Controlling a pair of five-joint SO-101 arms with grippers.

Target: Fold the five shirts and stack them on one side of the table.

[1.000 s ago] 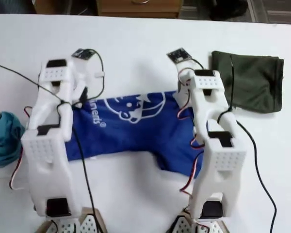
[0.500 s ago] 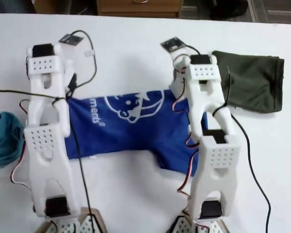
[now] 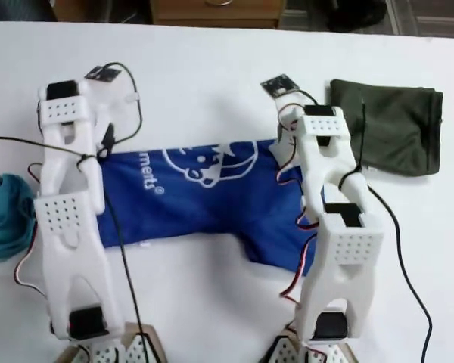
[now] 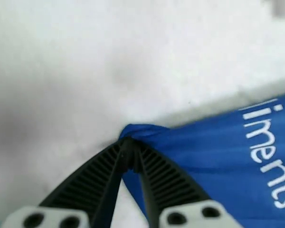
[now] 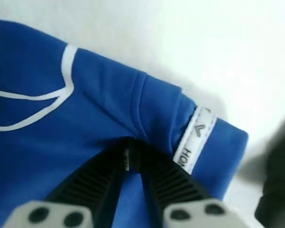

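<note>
A blue shirt [image 3: 204, 200] with white print lies stretched across the table's middle between the two arms. My left gripper [image 4: 129, 153] is shut on its far left corner [image 4: 142, 130], bunching the cloth at the fingertips. On the shirt's far right edge, beside a white collar tag [image 5: 192, 137], my right gripper [image 5: 129, 154] is shut on a fold of blue cloth [image 5: 109, 109]. From above, the left arm [image 3: 68, 144] and the right arm [image 3: 325, 151] stand over those two corners.
A folded dark green shirt [image 3: 390, 128] lies at the right back of the white table [image 3: 212, 68]. A crumpled teal shirt [image 3: 4, 215] sits at the left edge. Black cables trail from both arms. Wooden furniture [image 3: 216, 11] stands behind the table.
The left arm has shifted further left and back with the shirt's corner, stretching the cloth wider. The right arm swung briefly left, then returned.
</note>
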